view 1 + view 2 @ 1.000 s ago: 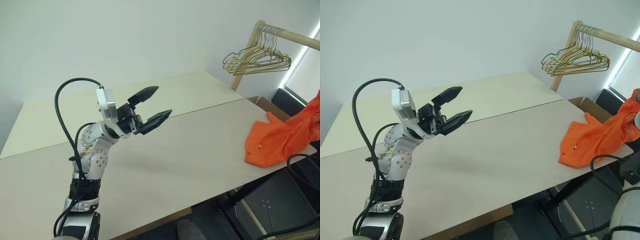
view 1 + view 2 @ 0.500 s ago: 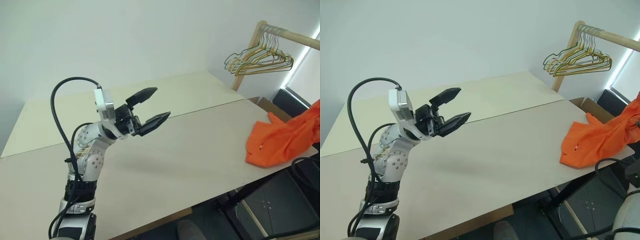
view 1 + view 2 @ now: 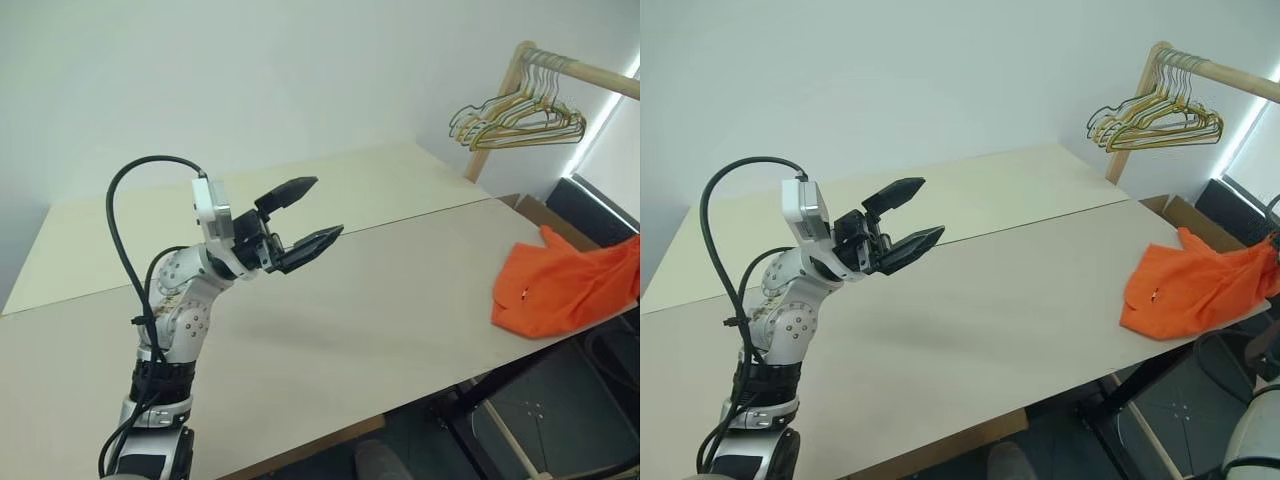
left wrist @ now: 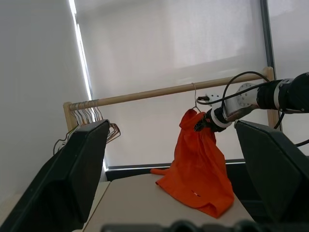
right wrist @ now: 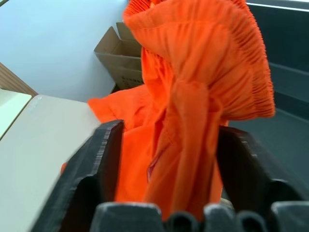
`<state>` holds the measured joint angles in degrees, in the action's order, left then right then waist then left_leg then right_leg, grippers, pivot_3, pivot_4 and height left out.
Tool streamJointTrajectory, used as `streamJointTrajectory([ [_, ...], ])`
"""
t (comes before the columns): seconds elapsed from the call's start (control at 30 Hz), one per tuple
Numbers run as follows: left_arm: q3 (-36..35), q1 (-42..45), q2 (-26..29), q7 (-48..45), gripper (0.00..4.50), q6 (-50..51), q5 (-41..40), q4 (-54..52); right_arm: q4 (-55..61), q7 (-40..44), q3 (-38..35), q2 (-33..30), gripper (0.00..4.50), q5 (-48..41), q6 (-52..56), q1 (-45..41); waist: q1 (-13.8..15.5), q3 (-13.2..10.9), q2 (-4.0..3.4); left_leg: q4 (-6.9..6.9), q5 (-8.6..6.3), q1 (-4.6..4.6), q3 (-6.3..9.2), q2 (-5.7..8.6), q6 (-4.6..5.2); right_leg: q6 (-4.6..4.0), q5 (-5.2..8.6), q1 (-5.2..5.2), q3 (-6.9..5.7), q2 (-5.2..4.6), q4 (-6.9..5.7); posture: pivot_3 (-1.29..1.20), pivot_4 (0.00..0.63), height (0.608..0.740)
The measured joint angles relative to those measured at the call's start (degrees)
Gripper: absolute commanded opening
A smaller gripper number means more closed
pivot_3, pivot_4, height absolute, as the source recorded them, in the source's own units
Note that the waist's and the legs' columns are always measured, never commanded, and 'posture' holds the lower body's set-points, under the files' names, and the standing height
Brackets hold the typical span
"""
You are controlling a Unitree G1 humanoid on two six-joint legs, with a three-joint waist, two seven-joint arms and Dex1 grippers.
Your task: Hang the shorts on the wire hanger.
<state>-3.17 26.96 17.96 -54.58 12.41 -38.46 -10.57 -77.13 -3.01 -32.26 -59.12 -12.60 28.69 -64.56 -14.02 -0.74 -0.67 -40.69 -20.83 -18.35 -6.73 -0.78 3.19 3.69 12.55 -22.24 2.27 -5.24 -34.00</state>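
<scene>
Left hand (image 3: 300, 214) spread, empty above table (image 3: 380, 300) | right hand (image 5: 164, 159) spread around shorts (image 3: 1190, 290), fabric between fingers | shorts hanging from hanger on rail, lower end at table's right edge | risk: released cloth slides off, away from wire hanger (image 4: 195, 98)

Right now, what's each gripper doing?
Left gripper: open, holding nothing, raised over the table.
Right gripper: fingers spread, the shorts between them.

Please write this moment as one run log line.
left gripper: open, above beige table | right gripper: open around bright orange fabric shorts | shorts: hanging from hanger on rail, lower end at table edge
</scene>
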Motion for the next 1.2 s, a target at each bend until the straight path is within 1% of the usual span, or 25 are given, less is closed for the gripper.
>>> streamJointTrajectory([
  [0.03,0.0,0.0,-0.1,0.0,4.5,0.0,0.0,0.0,0.0,-0.1,0.2,0.0,4.43,0.1,-0.2,0.0,0.1,0.0,0.0,0.0,0.0,0.0,0.0,0.0,0.0,0.0,0.0,0.0,0.0,0.0,0.0,-0.18,0.0,0.74],
  [0.1,0.0,-0.1,-0.2,0.0,4.5,0.0,0.0,0.0,0.0,-0.8,0.7,0.0,4.43,0.7,-0.7,0.0,0.4,0.0,-0.01,0.0,0.0,0.01,-0.01,0.0,0.0,0.0,0.0,0.0,0.0,0.0,-0.01,-0.18,0.0,0.74],
  [0.27,0.0,-0.3,-0.3,0.0,4.5,-0.1,0.0,0.0,0.1,-5.2,5.8,0.0,4.43,4.8,-3.2,-0.4,0.9,0.0,-0.04,0.0,0.0,-0.01,-0.02,0.01,0.0,0.0,0.0,-0.01,0.0,-0.02,0.0,-0.18,0.0,0.74],
  [0.53,0.1,-0.4,-0.6,-0.1,4.5,-1.1,0.1,0.0,3.7,-11.8,15.2,0.6,4.43,12.8,-8.0,-5.4,0.8,-0.1,-0.24,0.0,0.0,0.03,-0.05,-0.01,-0.01,0.0,0.0,-0.02,0.03,0.0,-0.04,-0.18,0.0,0.74],
  [0.67,0.1,-0.4,-0.6,-0.1,4.5,-1.2,0.1,0.0,4.1,-11.9,16.3,1.7,4.43,13.4,-8.2,-6.6,0.8,-0.1,-0.24,-0.01,0.0,0.02,-0.05,0.01,-0.01,0.01,-0.01,-0.01,0.03,-0.01,-0.03,-0.17,0.0,0.74],
  [0.8,0.0,-0.7,-0.5,-0.1,4.5,-1.2,0.1,0.0,5.0,-11.3,20.1,2.7,4.43,16.1,-9.8,-6.6,0.9,-0.1,-0.32,-0.01,0.0,0.02,-0.05,0.02,0.0,0.01,-0.01,-0.02,0.02,-0.02,-0.03,-0.16,0.0,0.74],
  [0.9,-0.1,-0.8,-0.4,-0.2,4.5,-1.2,0.0,-0.1,9.4,-8.0,22.8,4.3,4.43,17.7,-14.1,-6.5,0.7,-0.2,-0.44,-0.01,0.01,0.07,-0.07,0.02,-0.01,0.02,-0.01,-0.02,0.04,0.0,-0.06,-0.14,0.0,0.74],
  [1.0,-0.3,-1.1,-0.2,-0.2,4.5,-1.3,0.0,-0.9,19.4,-2.3,25.4,5.9,4.43,18.8,-19.3,-4.0,0.8,-0.2,-0.47,-0.01,0.06,0.12,-0.04,-0.04,-0.1,0.03,-0.01,-0.01,0.0,0.06,-0.13,-0.13,0.0,0.74],
  [1.07,-0.6,-1.7,0.4,-0.1,4.5,-1.5,0.0,-1.3,25.6,2.5,26.8,7.3,4.43,18.6,-21.1,-1.5,0.9,-0.2,-0.47,-0.02,0.08,0.14,-0.02,-0.06,-0.13,0.02,-0.02,0.0,-0.02,0.07,-0.16,-0.12,0.0,0.74],
  [1.2,-2.9,-4.9,4.1,-0.2,4.5,-1.7,0.1,-2.0,41.2,16.7,29.9,11.5,4.43,16.3,-20.8,8.2,1.3,-0.2,-0.47,-0.05,0.11,0.25,0.02,-0.08,-0.17,0.02,-0.03,-0.01,-0.06,0.05,-0.24,-0.09,0.0,0.74],
])
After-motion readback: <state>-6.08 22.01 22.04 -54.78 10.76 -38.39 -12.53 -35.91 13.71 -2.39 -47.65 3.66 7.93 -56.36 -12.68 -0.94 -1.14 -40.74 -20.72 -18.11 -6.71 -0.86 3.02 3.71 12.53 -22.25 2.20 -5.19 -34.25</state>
